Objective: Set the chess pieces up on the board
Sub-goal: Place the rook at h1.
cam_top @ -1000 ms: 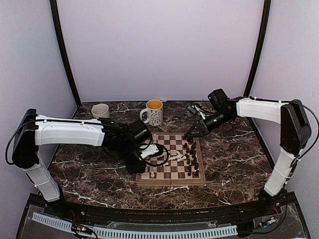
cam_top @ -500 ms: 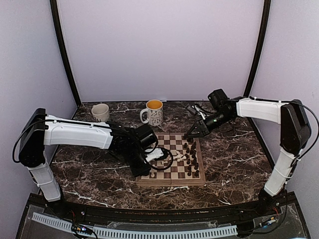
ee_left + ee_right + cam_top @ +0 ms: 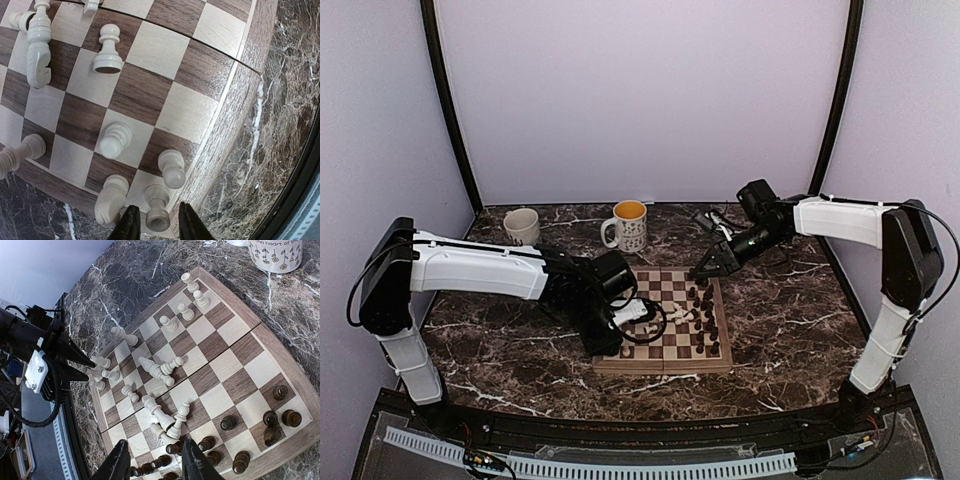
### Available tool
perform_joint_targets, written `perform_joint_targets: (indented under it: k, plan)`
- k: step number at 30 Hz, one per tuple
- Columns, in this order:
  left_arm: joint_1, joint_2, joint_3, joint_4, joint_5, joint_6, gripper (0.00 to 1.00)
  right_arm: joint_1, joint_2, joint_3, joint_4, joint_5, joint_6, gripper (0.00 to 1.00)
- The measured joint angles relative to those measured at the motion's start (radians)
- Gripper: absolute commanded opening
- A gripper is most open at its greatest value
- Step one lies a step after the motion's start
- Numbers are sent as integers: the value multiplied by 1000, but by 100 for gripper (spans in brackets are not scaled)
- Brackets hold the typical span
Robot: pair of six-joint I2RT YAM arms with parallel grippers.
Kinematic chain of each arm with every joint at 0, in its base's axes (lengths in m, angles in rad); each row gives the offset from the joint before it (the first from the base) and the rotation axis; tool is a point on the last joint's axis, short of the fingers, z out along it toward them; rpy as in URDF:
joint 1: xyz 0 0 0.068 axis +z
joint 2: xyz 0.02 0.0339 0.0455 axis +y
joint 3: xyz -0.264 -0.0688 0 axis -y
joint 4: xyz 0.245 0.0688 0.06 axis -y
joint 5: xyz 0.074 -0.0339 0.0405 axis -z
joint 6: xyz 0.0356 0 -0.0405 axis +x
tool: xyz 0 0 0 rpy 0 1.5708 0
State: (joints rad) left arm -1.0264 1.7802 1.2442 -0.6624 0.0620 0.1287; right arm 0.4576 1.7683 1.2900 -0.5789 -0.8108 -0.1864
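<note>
The board (image 3: 660,364) lies mid-table, seen also in the left wrist view (image 3: 220,95) and the right wrist view (image 3: 235,330). Cream chess pieces (image 3: 160,370) lie toppled or stand across its left half. Dark pieces (image 3: 705,315) crowd its right edge. My left gripper (image 3: 618,343) is low over the near-left corner. Its jaws (image 3: 156,221) are open, with a small gap each side of an upright cream piece (image 3: 159,212). Other cream pieces (image 3: 172,167) stand close by. My right gripper (image 3: 698,272) hovers open and empty above the far-right corner, over the dark pieces (image 3: 240,440).
A white mug (image 3: 523,223) and a patterned mug with a yellow inside (image 3: 628,226) stand behind the board. Cables (image 3: 715,220) lie at the back right. Dark marble table (image 3: 780,330) surrounds the board.
The left arm has moved only slightly, over the board's near-left corner. Its jaws have widened off the cream piece. The right arm has not moved.
</note>
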Motion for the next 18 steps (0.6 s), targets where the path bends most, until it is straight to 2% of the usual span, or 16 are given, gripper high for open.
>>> perform_joint_targets:
  k: [8,15,18]
  plan:
    - [0,-26,18,-55,-16,-2,36,0,1,0,-5,0,0,36]
    - [0,-31,127,-50,-20,-2,37,0,0,0,-5,0,-4,36]
    - [0,14,218,-40,-19,-2,37,0,0,0,-5,1,-5,36]
